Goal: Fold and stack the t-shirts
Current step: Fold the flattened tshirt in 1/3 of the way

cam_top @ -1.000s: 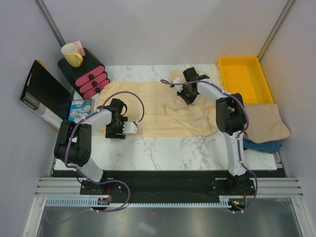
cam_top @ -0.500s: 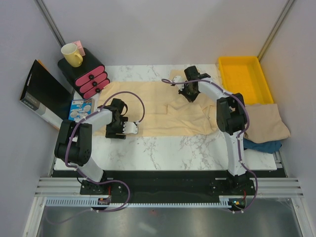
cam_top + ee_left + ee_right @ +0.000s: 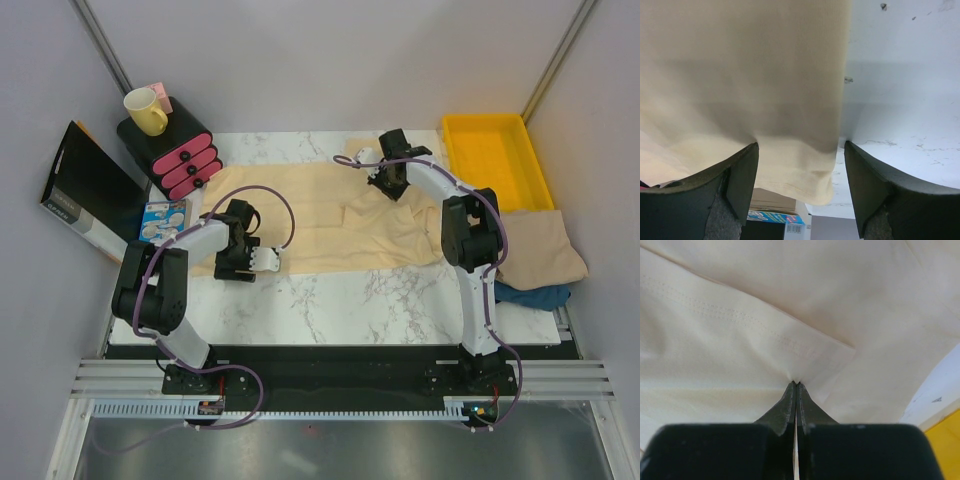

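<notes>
Could lose the thin t-shirt fold nipped in the closed right gripper under a hard pull, with the left gripper wide open and empty.

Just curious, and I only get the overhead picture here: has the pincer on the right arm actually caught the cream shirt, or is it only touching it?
Observer: Its own camera shows the right pincer closed flat, with a pucker of the t-shirt caught at its tips.
Visitor: Where on the shirt?
Observer: Close beside a stitched hem.
Visitor: And the other arm?
Observer: The left pincer stands open over the shirt's side edge, with the bare marble table beside it.
</notes>
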Available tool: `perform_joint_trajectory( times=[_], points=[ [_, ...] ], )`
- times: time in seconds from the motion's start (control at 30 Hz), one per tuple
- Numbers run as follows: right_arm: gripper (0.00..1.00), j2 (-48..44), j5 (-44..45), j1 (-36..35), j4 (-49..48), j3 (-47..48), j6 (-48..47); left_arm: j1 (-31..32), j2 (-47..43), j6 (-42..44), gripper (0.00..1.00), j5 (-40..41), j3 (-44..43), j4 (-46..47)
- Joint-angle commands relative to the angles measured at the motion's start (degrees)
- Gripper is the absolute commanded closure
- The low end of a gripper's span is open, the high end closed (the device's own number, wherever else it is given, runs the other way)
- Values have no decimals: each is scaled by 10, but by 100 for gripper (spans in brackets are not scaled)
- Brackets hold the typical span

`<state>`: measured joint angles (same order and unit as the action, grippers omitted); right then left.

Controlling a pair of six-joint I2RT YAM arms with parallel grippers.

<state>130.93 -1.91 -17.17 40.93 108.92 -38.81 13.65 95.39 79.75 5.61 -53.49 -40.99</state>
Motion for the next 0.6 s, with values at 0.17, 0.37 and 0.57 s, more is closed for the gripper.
perform_joint_trajectory(
  times=[0.17, 0.37, 0.57],
  points=[
    [100, -22, 67, 6, -92, -17, 17, -1, 51, -14, 24, -40, 30, 57],
    [56, -16, 63, 6, -87, -17, 14, 0, 51, -16, 24, -38, 25, 55],
    [48, -45, -10, 5, -71, -6, 36, 1, 48, -19, 24, -39, 30, 52]
  ],
)
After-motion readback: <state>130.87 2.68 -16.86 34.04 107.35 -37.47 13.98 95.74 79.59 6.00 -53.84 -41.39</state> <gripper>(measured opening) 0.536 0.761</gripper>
